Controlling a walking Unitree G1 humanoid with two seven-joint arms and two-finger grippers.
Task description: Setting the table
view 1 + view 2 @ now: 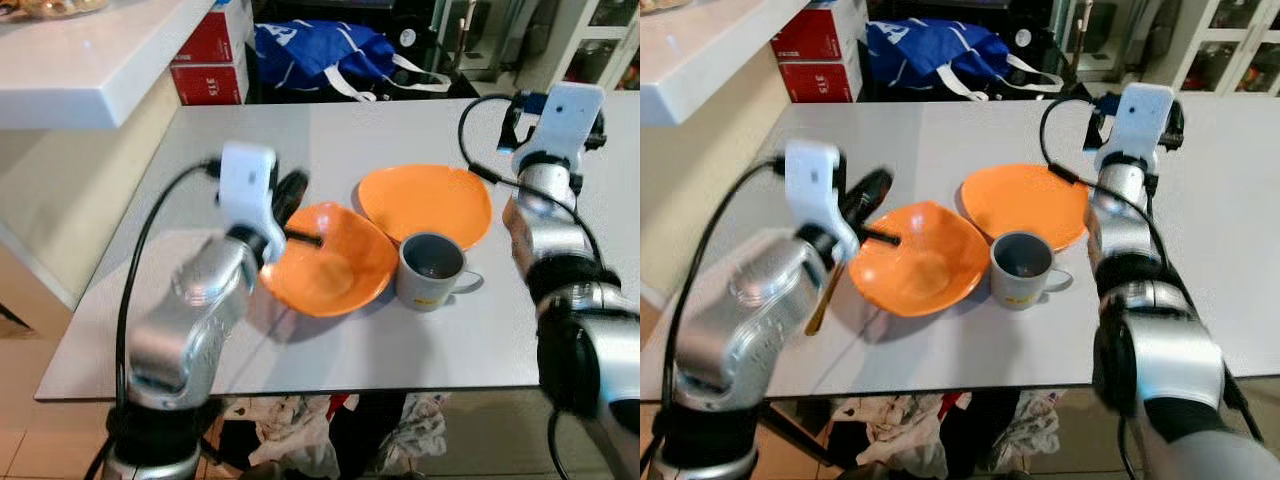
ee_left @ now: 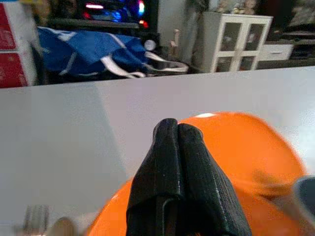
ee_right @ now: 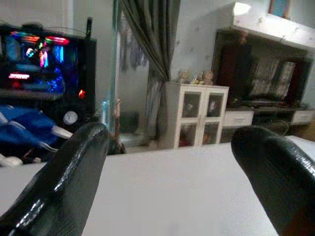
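Note:
On the grey table (image 1: 250, 140) an orange bowl (image 1: 330, 262) sits in front of an orange plate (image 1: 425, 203), and a grey mug (image 1: 432, 270) stands to the right of the bowl. My left gripper (image 2: 172, 125) hovers at the bowl's left rim, blurred, its fingers pressed shut with nothing visible between them. To the left of the bowl lie a wooden-handled utensil (image 1: 826, 295) and a fork (image 2: 33, 219). My right gripper (image 3: 170, 147) is open and empty, raised over the far right of the table beyond the plate.
A white counter (image 1: 90, 60) juts over the table's left side. Red boxes (image 1: 212, 60) and a blue bag (image 1: 320, 50) lie behind the far edge. Crumpled clothes (image 1: 300, 430) sit on the floor under the near edge. A white cabinet (image 3: 197, 115) stands further back.

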